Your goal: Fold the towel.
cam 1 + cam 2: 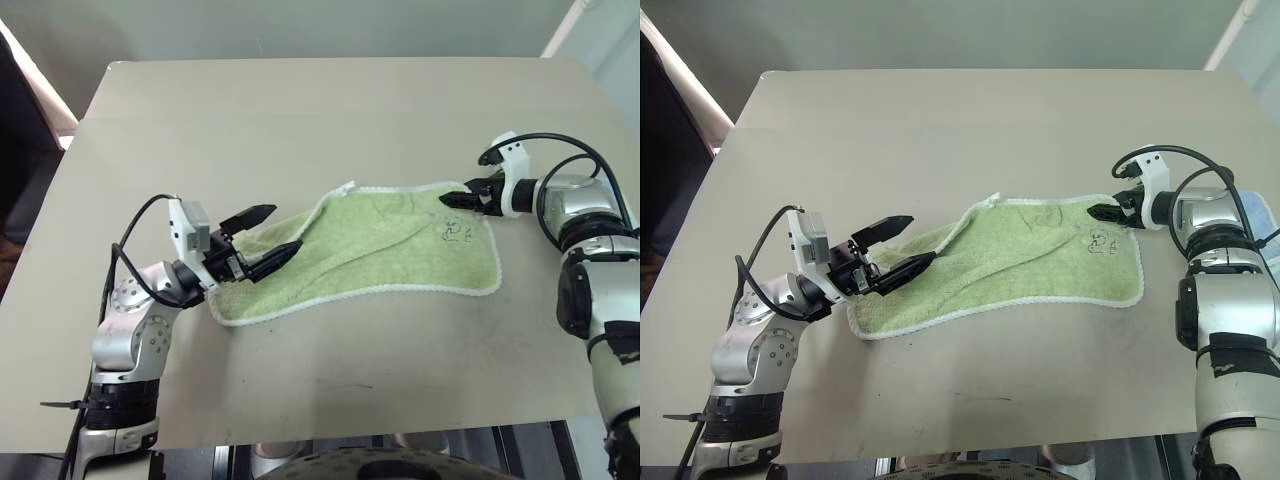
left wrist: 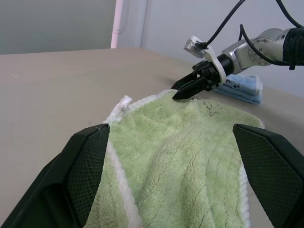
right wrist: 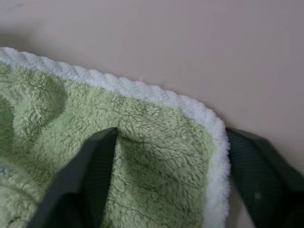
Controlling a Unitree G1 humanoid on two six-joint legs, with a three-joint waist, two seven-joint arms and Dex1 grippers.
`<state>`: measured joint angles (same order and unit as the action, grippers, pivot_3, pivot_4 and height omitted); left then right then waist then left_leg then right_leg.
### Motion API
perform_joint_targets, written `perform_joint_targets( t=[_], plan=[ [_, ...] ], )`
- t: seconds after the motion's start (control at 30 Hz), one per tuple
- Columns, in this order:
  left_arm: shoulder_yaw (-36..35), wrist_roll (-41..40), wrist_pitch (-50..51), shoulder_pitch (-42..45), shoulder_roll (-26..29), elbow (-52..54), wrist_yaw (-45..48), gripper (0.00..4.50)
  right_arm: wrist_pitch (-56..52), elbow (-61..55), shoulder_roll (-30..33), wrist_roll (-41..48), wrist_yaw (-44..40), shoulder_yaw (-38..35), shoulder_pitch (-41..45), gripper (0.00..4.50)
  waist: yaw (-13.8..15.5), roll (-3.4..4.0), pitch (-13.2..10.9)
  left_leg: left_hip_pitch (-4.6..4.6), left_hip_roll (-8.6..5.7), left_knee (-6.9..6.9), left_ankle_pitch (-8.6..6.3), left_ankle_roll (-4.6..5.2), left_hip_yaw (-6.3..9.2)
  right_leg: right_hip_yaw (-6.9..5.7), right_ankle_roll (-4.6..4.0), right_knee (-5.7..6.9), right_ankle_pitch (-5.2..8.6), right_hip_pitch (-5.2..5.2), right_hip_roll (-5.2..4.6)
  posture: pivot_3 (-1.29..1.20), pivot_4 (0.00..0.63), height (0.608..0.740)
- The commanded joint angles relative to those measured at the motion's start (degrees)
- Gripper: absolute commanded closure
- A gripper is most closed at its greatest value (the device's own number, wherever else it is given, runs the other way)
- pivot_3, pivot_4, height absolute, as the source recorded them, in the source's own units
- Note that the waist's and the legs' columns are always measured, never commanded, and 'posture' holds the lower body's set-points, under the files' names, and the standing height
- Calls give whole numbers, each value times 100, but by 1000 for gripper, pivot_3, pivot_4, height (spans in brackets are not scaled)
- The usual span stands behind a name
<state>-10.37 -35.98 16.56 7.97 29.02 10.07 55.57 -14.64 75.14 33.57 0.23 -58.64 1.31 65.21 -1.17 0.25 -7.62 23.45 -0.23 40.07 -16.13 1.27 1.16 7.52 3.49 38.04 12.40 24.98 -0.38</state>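
Lying flat on the surface [image 1: 300, 110], the towel [image 1: 380, 250] has its far corner straddled by the half-closed right claw [image 1: 452, 200]; the left claw [image 1: 268, 238] gapes wide over the opposite end, ready to pinch.

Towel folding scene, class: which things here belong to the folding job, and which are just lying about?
Part of the job:
- the towel, light green, spread flat on the table
- the left gripper, open over the towel's near end
- the right gripper, at the towel's far corner

Just lying about:
- the folded light blue cloth, beyond the right gripper
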Motion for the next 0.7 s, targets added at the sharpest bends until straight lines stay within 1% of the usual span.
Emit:
perform_joint_targets(
  t=[0.03,0.23,0.4,0.5,0.6,0.7],
  plan=[
    [-75,-60,-76,1,27,244,-39,0,7,0,13,-35,99,-131,151,2307,0,0,0,0,0,0,0,0,0,0,0,0,0,0,0,0,150,728],
    [-40,-48,-82,47,14,263,-85,0,20,1,73,-39,53,-252,92,4486,0,0,0,0,0,-1,-1,-2,0,-1,-1,0,1,0,0,0,150,728],
    [-52,-42,-95,102,8,231,-135,0,193,-110,233,-40,-264,-272,189,4486,3,0,0,0,0,-1,-2,-2,0,-2,-5,0,3,0,0,0,150,728],
    [-94,23,-169,171,68,49,-76,0,181,-364,410,119,-701,-375,382,4486,2,2,-1,1,0,-1,-2,-2,-1,-2,-6,0,4,1,-1,0,150,728],
    [-107,84,-259,335,95,-221,-1,0,68,-925,576,291,-1117,-468,354,4486,4,4,-3,1,0,-2,-1,-4,0,-4,-8,1,5,0,0,0,150,728],
    [-100,167,-404,553,78,-548,33,0,-482,-2228,727,701,-1482,-631,-110,4486,8,3,-2,1,2,-1,0,-7,1,-6,-13,0,7,-1,1,0,150,728]
  ],
)
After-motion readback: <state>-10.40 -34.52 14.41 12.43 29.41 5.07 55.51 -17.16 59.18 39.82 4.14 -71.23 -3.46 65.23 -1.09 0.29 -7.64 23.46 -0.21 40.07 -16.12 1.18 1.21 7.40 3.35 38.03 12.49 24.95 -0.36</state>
